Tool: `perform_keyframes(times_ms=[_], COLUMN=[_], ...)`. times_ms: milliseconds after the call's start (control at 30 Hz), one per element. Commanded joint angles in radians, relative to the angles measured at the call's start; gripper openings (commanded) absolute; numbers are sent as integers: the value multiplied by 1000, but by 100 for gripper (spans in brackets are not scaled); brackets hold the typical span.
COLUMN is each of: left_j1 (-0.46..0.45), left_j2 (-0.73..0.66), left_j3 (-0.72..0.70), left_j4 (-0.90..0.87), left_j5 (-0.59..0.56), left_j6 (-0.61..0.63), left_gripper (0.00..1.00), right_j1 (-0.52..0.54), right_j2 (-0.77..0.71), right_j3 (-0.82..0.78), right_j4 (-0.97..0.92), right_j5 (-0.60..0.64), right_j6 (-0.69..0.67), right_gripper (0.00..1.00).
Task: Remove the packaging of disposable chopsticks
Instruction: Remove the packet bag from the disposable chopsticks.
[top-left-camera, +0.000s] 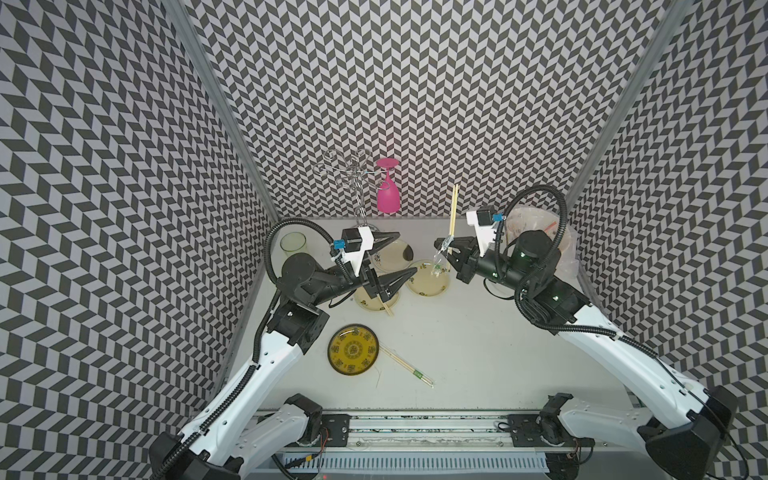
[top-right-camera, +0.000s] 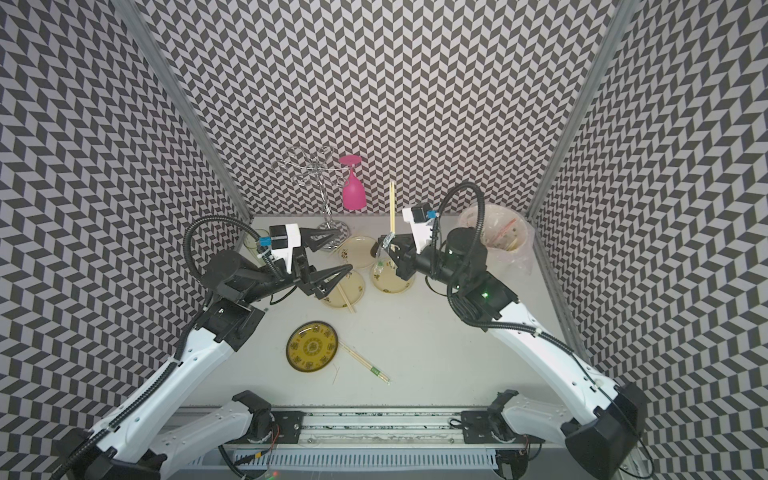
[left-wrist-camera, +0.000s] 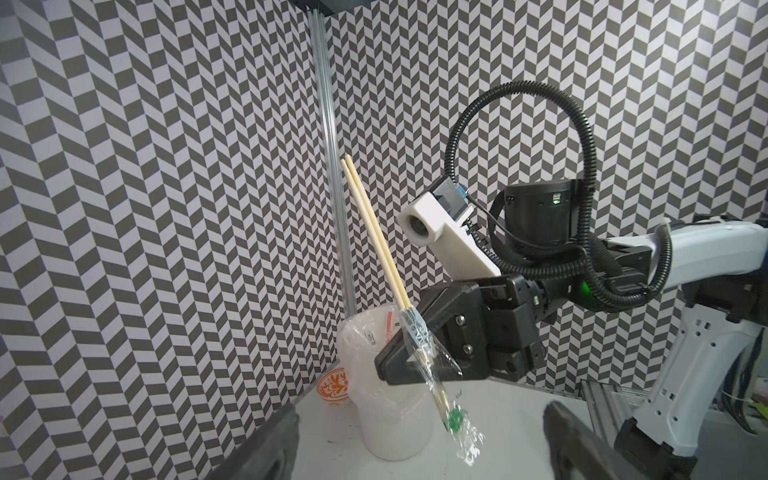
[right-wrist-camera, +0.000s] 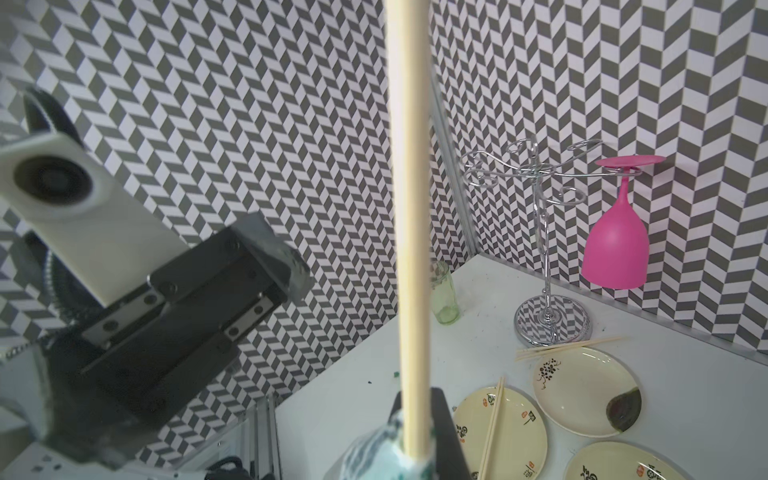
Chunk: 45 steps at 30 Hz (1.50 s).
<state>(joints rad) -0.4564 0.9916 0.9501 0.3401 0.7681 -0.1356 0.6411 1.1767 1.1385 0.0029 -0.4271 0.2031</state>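
My right gripper (top-left-camera: 446, 249) is shut on a pair of disposable chopsticks (top-left-camera: 454, 208) held nearly upright above the plates. Their bare upper part sticks out of the packaging (left-wrist-camera: 457, 419), a clear sleeve with green print that hangs crumpled below the jaws. The right wrist view shows the sticks (right-wrist-camera: 409, 208) rising from the sleeve (right-wrist-camera: 386, 449). To the left, my left gripper (top-left-camera: 399, 255) stands wide open and apart from the sleeve, holding nothing. In both top views another pair with a green band (top-left-camera: 407, 368) lies on the table by a dark plate (top-right-camera: 311, 345).
Three pale plates (top-left-camera: 428, 278) sit under the grippers; one carries bare chopsticks (right-wrist-camera: 492, 428), and another bare pair (right-wrist-camera: 569, 347) lies behind them. A wire rack with a pink glass (top-left-camera: 388, 195) stands at the back, a green glass (top-left-camera: 293, 243) back left, a bag-lined white cup (left-wrist-camera: 390, 415) back right.
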Motion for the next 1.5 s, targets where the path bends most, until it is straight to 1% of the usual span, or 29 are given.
perform_keyframes(times_ms=[0, 67, 167, 333, 467, 667, 733, 800, 833, 867, 933, 1000, 1067, 1100, 1233, 1267, 1300, 1367, 1400, 1433, 1467], left_j1=[12, 12, 10, 9, 10, 10, 10, 10, 10, 9, 10, 10, 10, 10, 11, 12, 18, 37, 52, 69, 85], left_j2=[43, 70, 95, 112, 120, 131, 136, 142, 144, 142, 135, 131, 132, 131, 127, 122, 114, 83, 69, 54, 42], left_j3=[5, 3, -10, -11, -13, -11, -9, -6, -6, -7, -11, -9, -8, -6, -3, -4, -6, -34, -50, -68, -76], left_j4=[100, 158, 241, 266, 286, 316, 318, 332, 335, 338, 341, 342, 340, 339, 330, 323, 316, 328, 346, 362, 366], left_j5=[168, 231, 284, 291, 302, 333, 343, 356, 356, 387, 392, 393, 396, 394, 370, 327, 295, 199, 162, 128, 94], left_j6=[-117, -176, -250, -290, -307, -338, -342, -350, -351, -347, -337, -334, -334, -334, -340, -341, -341, -355, -366, -373, -375], left_gripper=[90, 88, 85, 74, 61, 60, 54, 38, 33, 30, 23, 11, 3, 0, 0, 0, 0, 0, 0, 0, 0], right_j1=[35, 58, 89, 136, 153, 163, 169, 173, 173, 173, 175, 175, 175, 175, 175, 175, 175, 175, 175, 175, 175], right_j2=[-21, -21, -21, -5, 14, 41, 52, 57, 58, 58, 57, 53, 51, 46, 40, 35, 32, 19, 10, 3, -4], right_j3=[-15, -22, -29, -27, -16, 9, 19, 23, 23, 24, 23, 21, 20, 18, 18, 18, 15, 8, 7, 5, 7], right_j4=[-11, -27, -23, -15, -31, -64, -73, -79, -78, -76, -72, -66, -60, -61, -64, -61, -55, -38, -34, -34, -42], right_j5=[-100, -114, -142, -141, -130, -111, -111, -100, -97, -98, -100, -98, -94, -94, -90, -83, -70, -4, 35, 86, 132], right_j6=[-169, -210, -240, -270, -290, -303, -311, -318, -318, -319, -316, -311, -307, -307, -309, -301, -293, -257, -236, -216, -200], right_gripper=[0, 0, 0, 0, 0, 0, 0, 0, 0, 0, 0, 0, 0, 0, 0, 3, 13, 45, 55, 63, 66])
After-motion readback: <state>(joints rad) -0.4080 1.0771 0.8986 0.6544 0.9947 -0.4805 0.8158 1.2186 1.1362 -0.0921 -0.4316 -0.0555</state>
